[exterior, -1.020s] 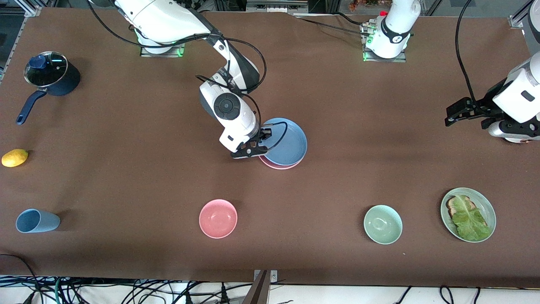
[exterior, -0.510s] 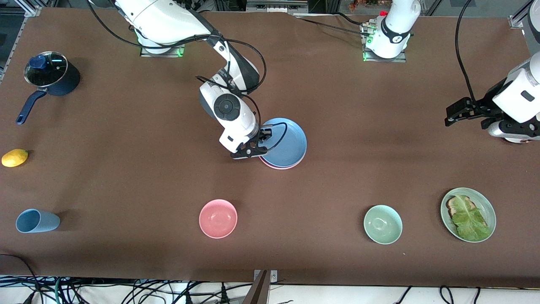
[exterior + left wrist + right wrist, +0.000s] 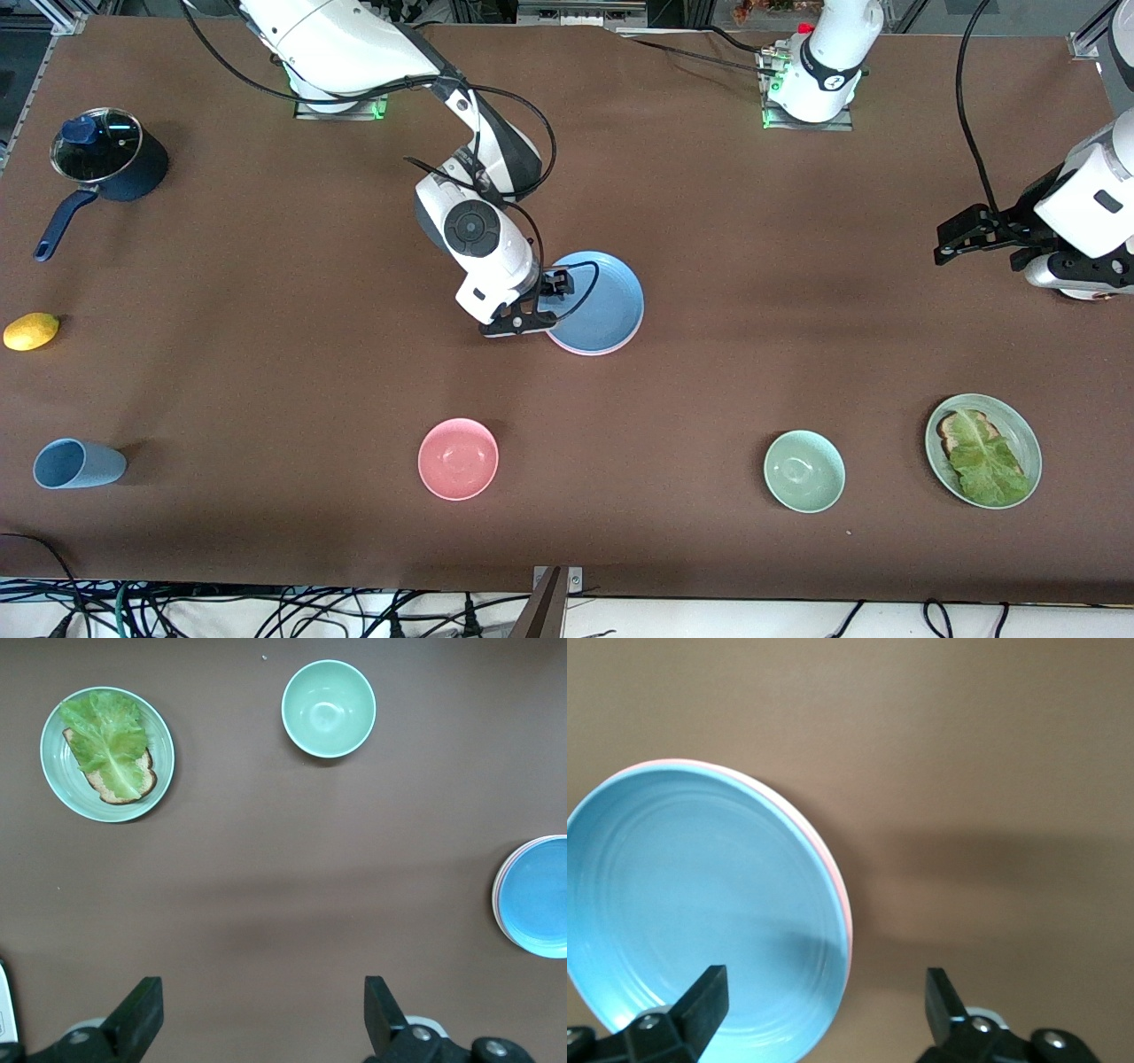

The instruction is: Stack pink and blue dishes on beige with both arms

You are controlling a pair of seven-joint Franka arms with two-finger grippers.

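Although you see no beige plate, the blue plate [image 3: 595,303] lies on the pink plate [image 3: 585,352], only its rim showing, mid-table; whether beige sits beneath cannot be told. Right gripper [image 3: 532,310], fingers spread and empty, sits at the stack's edge. Left gripper [image 3: 961,237] waits open over the left arm's end. No legible writing appears.

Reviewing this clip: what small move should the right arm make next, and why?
Probably lift the right hand up and clear. Its fingers are open over the rim of the blue plate, which already lies on the pink plate, so the placement looks finished. The left hand waits.
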